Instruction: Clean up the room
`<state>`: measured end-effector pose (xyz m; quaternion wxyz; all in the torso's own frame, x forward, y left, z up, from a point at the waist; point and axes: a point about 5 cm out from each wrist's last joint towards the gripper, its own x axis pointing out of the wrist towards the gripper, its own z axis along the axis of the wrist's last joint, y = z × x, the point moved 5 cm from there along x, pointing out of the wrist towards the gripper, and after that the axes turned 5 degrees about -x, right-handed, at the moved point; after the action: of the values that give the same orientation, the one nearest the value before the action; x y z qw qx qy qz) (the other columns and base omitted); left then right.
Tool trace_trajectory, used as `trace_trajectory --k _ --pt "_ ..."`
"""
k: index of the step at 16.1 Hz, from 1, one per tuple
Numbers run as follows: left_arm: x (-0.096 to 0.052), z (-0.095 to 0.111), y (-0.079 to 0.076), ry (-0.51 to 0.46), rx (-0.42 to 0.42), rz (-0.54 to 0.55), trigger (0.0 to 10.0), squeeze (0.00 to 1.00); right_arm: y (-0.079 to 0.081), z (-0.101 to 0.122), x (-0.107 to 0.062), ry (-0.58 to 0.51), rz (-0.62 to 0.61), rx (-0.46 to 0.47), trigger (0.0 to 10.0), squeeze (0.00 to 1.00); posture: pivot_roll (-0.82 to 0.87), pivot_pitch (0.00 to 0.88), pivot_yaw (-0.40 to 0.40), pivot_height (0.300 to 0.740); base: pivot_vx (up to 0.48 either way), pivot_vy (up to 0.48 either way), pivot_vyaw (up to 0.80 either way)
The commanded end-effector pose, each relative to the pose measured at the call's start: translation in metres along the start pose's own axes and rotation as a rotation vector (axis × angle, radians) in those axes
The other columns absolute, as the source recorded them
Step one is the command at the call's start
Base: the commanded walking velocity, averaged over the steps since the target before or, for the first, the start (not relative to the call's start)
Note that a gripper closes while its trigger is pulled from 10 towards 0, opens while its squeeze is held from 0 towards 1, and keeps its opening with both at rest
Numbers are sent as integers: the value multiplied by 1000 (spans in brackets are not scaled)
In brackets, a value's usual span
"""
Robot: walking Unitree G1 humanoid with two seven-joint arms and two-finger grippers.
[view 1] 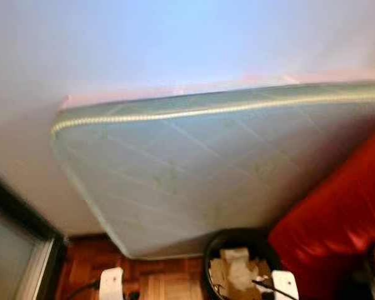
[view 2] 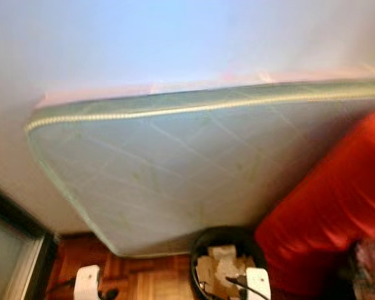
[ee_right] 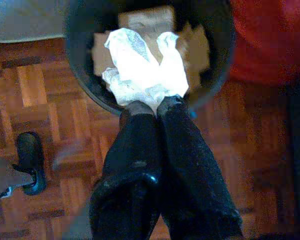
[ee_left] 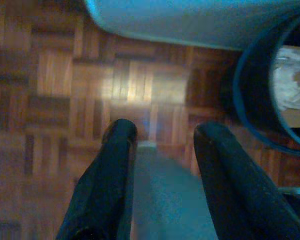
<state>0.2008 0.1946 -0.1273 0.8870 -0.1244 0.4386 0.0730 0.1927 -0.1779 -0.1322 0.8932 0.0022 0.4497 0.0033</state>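
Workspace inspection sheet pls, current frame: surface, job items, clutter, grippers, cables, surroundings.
Surface: wooden parquet floor, glare patch near the middle.
Job's things: black bin on the floor, holding cardboard pieces; crumpled white paper pinched above the bin's opening.
Clutter: none seen on the parquet.
Grippers: right gripper shut on the paper, over the bin; left gripper open, nothing between its fingers, over bare floor beside the bin.
Cables: thin dark cable by the left arm.
Surroundings: pale green mattress leaning against the white wall; red cover next to the bin.
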Motion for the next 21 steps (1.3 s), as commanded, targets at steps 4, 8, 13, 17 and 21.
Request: trace_trajectory --k 4,8,13,17,21 --pt "-1 -2 7 16 4 17 10000 0 5 -1 0 3 10 5 10000 0 -2 78 -5 740 157 0 0" --pt "-1 -1 6 8 13 7 10000 0 3 4 1 -15 2 17 10000 0 -2 76 -5 740 143 0 0" --pt "-1 1 4 -13 16 -3 10000 0 -5 35 5 -104 -13 85 10000 0 4 71 -3 740 0 0 0" --pt "-1 2 4 -16 18 -9 10000 0 -5 42 6 -119 -12 91 10000 0 1 75 -4 740 0 0 0" --pt "-1 2 4 -18 18 -12 10000 0 -6 37 5 -110 -21 103 10000 0 2 77 -4 740 0 0 0"
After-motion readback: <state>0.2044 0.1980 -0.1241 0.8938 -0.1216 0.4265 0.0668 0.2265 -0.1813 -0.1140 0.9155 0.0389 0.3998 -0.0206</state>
